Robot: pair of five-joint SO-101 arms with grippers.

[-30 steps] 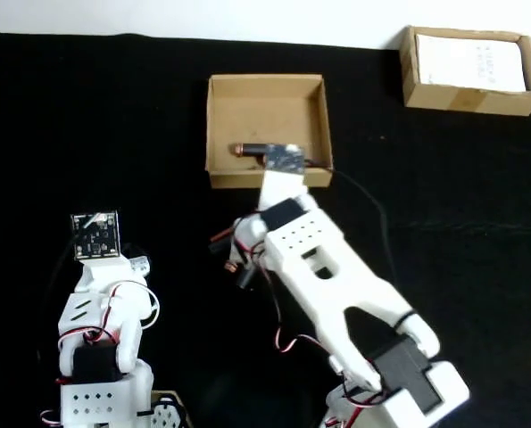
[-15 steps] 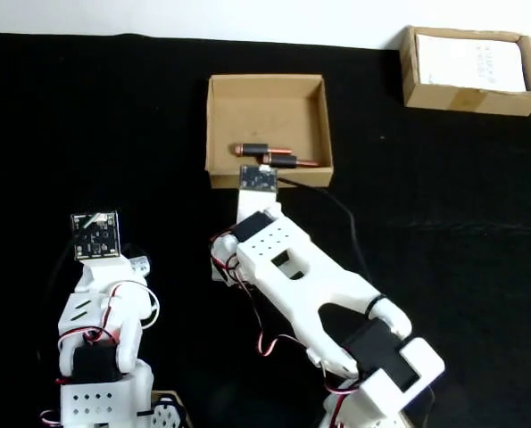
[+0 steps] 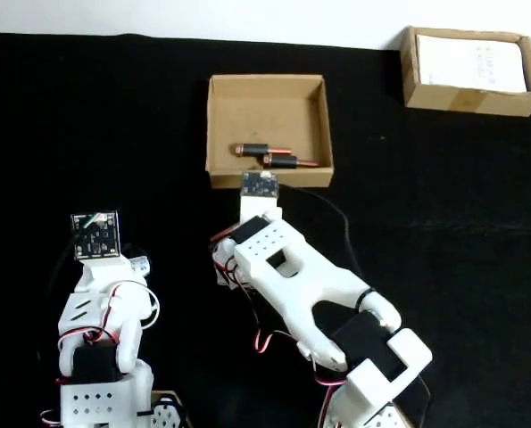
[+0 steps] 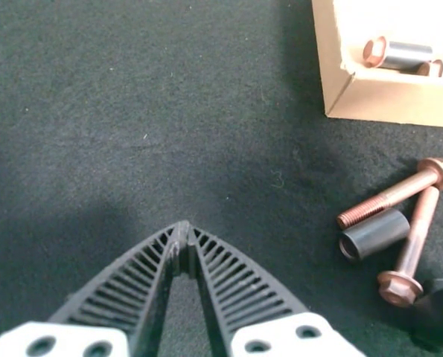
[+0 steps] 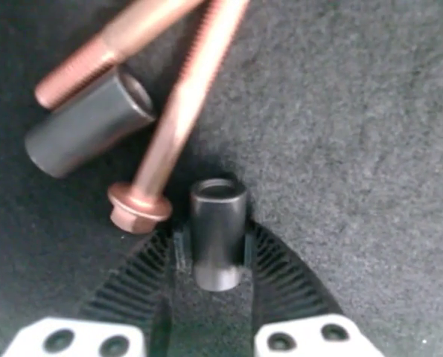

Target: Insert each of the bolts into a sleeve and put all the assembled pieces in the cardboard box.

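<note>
The cardboard box (image 3: 219, 125) holds two assembled bolt-and-sleeve pieces (image 3: 256, 150) (image 3: 287, 161); one piece (image 4: 400, 53) also shows past the box corner (image 4: 370, 97) in the left wrist view. On the black mat just in front of the box lie two loose copper bolts (image 4: 396, 195) (image 4: 415, 245) and a dark sleeve (image 4: 374, 234). My right gripper (image 5: 214, 223) is down beside them, shut on a second dark sleeve (image 5: 217, 230); a bolt (image 5: 176, 126) and the other sleeve (image 5: 87, 123) lie just past its tips. My left gripper (image 4: 182, 230) is shut and empty, well short of the bolts.
A second cardboard box (image 3: 473, 71) with white paper inside stands at the back right. The right arm (image 3: 292, 276) stretches from the front edge toward the box; the left arm (image 3: 100, 303) stays folded at the front left. Black mat covers the table.
The right arm left the second assembled piece in the box and drew back toward the front, coming down on the loose parts. The left arm has not moved.
</note>
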